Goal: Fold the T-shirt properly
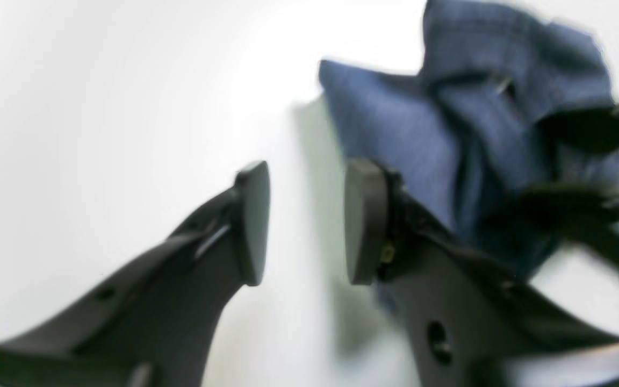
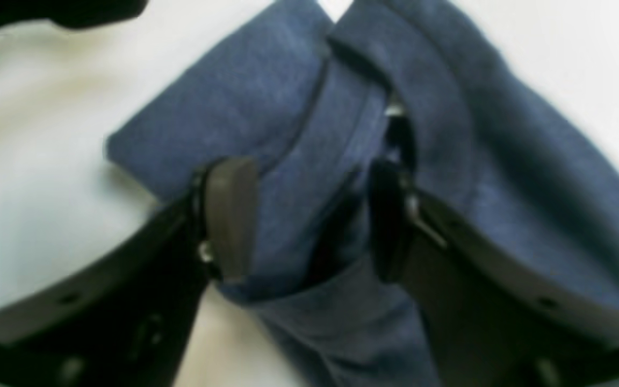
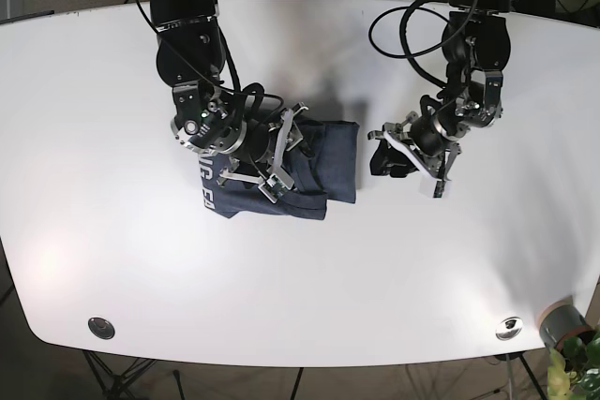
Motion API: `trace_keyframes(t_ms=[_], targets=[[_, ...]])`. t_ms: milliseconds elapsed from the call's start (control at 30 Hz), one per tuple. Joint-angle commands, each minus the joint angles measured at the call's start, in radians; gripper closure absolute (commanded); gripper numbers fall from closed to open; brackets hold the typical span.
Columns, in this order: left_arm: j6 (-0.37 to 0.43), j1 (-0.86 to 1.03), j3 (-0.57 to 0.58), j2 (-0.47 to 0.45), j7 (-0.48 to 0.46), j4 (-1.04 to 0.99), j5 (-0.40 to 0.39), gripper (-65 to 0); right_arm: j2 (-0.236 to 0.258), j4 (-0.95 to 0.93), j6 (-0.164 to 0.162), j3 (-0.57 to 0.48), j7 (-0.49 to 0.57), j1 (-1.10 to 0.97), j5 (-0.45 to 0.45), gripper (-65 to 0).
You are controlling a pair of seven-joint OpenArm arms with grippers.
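Right end effector [image 2: 309, 215] apart, straddling folded T-shirt [image 2: 288, 129] (blue); left end effector [image 1: 307, 223] apart, holding nothing

The left gripper [image 1: 307, 223] fills the near part of the view, its two dark pads [image 1: 253, 223] apart with only white table [image 1: 100, 107] between them. The blurred blue shirt [image 1: 449, 123] lies bunched on the far right, its edge just behind the right pad. A second gripper [image 1: 583, 166], dark and out of focus, sits against the shirt at the right edge.
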Motion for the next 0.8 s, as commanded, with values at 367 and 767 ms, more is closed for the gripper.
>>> trace_keyframes(t_ms=[367, 767], targets=[[-0.106, -0.060, 0.082, 0.034, -0.009, -0.135, -0.010, -12.8, -0.003, -0.059, 0.006, 0.003, 0.045, 0.036, 0.006, -10.6], [-0.106, -0.060, 0.082, 0.034, -0.009, -0.140, -0.012, -12.8, -0.030, 0.127, 0.014, 0.001, -0.023, 0.019, 0.008, -2.2]])
